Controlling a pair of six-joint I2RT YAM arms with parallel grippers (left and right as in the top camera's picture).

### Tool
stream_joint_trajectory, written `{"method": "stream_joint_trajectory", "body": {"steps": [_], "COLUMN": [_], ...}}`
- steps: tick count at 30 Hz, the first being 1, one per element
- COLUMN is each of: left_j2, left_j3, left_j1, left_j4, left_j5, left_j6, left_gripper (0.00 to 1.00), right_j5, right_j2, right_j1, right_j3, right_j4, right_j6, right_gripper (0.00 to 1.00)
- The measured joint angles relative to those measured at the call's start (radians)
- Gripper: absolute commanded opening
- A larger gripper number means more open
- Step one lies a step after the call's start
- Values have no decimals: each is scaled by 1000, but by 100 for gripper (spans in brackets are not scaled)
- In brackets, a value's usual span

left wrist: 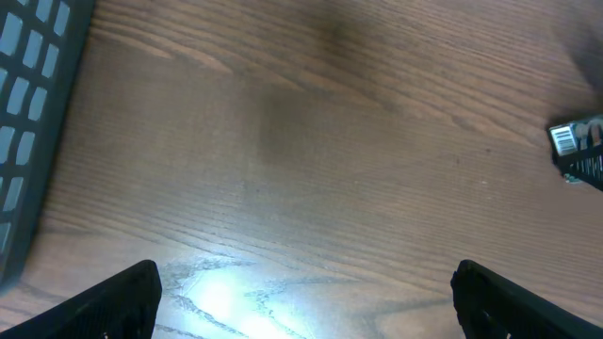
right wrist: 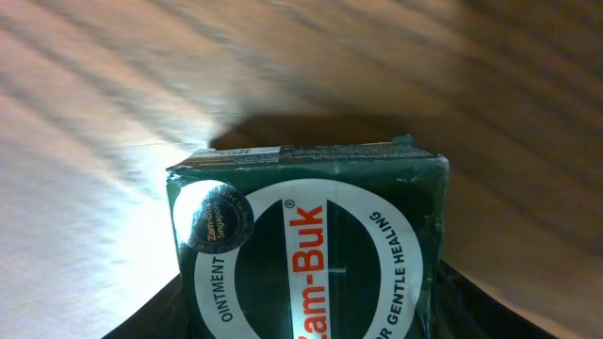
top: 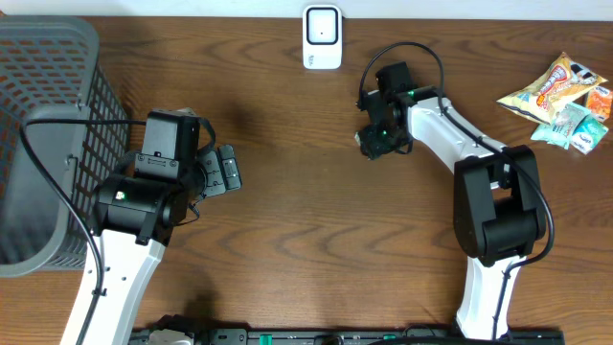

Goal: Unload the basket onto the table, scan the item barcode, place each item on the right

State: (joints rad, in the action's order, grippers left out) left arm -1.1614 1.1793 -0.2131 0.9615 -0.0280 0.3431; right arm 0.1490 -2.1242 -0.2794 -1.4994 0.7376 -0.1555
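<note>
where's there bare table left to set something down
The widest bare stretch of table is in the middle, between the left hand and the right arm, below the scanner. A smaller patch lies between the basket and the scanner. It is crowded at the far right corner with snack packets, and around the green box.

Wooden table beneath wide-spread fingers; basket at left (a barcoded item at right edge).
</note>
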Motion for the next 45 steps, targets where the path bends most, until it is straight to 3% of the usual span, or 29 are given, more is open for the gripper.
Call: {"method": "stream_joint_trajectory", "body": {"steps": [22,31,45], "left_j2": [0,0,0], "left_j3": [0,0,0], "left_j1": [0,0,0], "left_j4": [0,0,0], "left_j5": [0,0,0], "left_j6": [0,0,0], "left_gripper": [98,98,97], "right_j5": [1136,1246,1258], "right_j2": [130,130,130], "right_j1": [199,198,198], "right_j3": [5,5,5], "right_j4": [10,10,10], "right_j6": [20,20,20], "right_gripper": [51,51,51]}}
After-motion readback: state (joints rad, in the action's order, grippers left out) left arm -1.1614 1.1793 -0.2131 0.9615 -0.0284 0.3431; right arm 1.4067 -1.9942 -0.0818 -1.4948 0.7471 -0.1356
